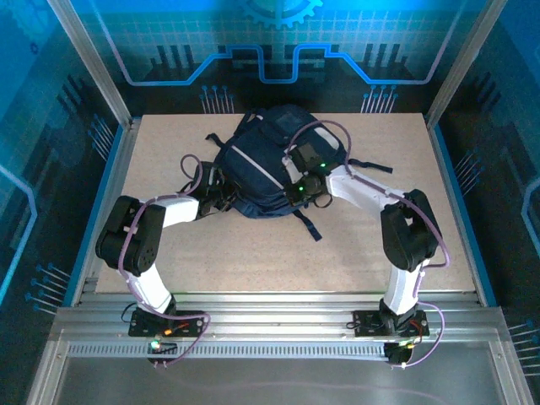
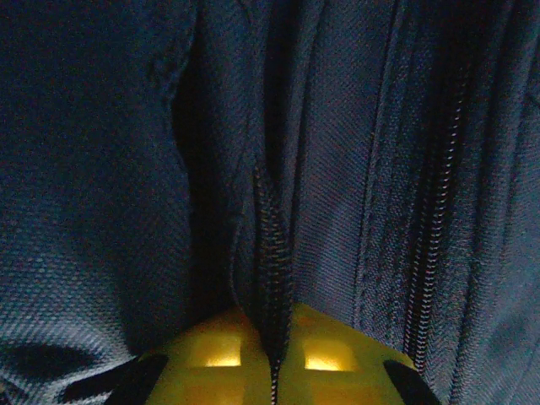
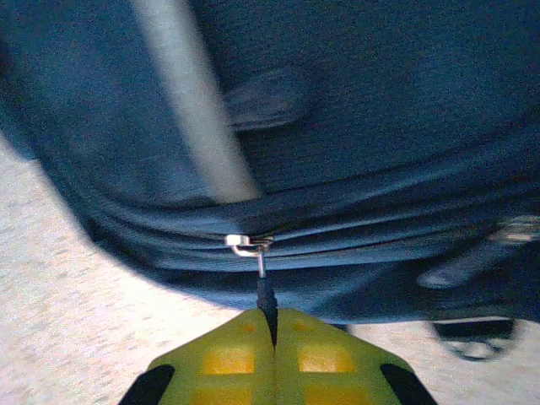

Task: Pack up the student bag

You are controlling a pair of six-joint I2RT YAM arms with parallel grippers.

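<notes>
Student bag (image 1: 268,169): on the table (image 1: 169,253), twelve o'clock of my bases. Soft, floppy, probably light. My left gripper (image 2: 274,359) is pinched closed on its zip seam (image 2: 270,236); right gripper (image 3: 272,325) closed on the zip pull (image 3: 266,291), my surest holds, I judge.

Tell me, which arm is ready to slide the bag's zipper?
Right, probably. The right end effector pinches the zipper pull on the student bag; the left end effector just clamps a fabric seam, bracing it.

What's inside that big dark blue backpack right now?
Nothing inside shows. The student bag lies on the table, and the zipper whose pull the right end effector pinches looks closed there; dark fabric covers any contents.
</notes>
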